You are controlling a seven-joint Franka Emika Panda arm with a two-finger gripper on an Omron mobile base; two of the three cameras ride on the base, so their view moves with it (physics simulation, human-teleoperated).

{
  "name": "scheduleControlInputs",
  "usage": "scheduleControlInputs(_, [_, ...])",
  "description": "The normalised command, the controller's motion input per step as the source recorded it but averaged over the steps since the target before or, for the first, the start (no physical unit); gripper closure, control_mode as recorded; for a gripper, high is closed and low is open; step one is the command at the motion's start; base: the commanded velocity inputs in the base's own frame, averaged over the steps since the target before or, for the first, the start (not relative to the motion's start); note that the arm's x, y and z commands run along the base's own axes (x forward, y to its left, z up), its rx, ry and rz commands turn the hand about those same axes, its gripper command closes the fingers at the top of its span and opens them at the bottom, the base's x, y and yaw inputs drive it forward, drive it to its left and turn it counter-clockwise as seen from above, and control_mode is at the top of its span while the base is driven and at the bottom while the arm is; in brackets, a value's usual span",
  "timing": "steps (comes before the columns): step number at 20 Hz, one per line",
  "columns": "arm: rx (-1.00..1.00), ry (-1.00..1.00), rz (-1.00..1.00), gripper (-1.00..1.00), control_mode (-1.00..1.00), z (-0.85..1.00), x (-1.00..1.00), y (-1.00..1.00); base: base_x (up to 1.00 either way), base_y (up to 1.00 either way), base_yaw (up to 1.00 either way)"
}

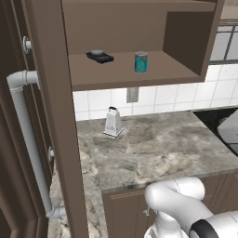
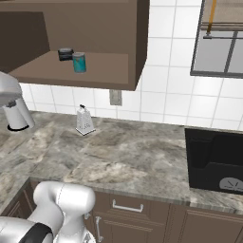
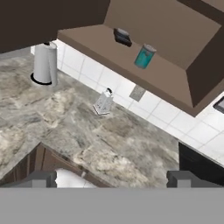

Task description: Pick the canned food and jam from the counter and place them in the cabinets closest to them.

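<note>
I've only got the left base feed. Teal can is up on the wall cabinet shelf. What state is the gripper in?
Observer: Open. In the hand view the gripper has its two dark finger tips set wide apart, with nothing between them.
Operator: Anything on the worktop left of the grater?
Observer: Yes. A white paper towel roll on a dark round base stands upright on the grey-brown marbled stone counter. In the right base view it is to the left of the small metal box grater and apart from it.
</note>
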Motion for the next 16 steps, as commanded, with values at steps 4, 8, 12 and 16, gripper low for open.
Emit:
scheduleControlInputs(4, [0.00,0.00,0.10,-1.00,-1.00,-0.37,0.00,-0.19,0.00,0.00,0.00])
scheduleControlInputs(8, [-0.03,0.00,0.07,-1.00,-1.00,-0.50,0.00,-0.06,0.00,0.00,0.00])
scheduleControlInputs(12, [-0.08,0.05,0.05,-1.00,-1.00,-0.58,0.00,0.00,0.00,0.00,0.00])
scheduleControlInputs(16, [-0.06,0.04,0.03,-1.00,-1.00,-0.48,0.00,0.00,0.00,0.00,0.00])
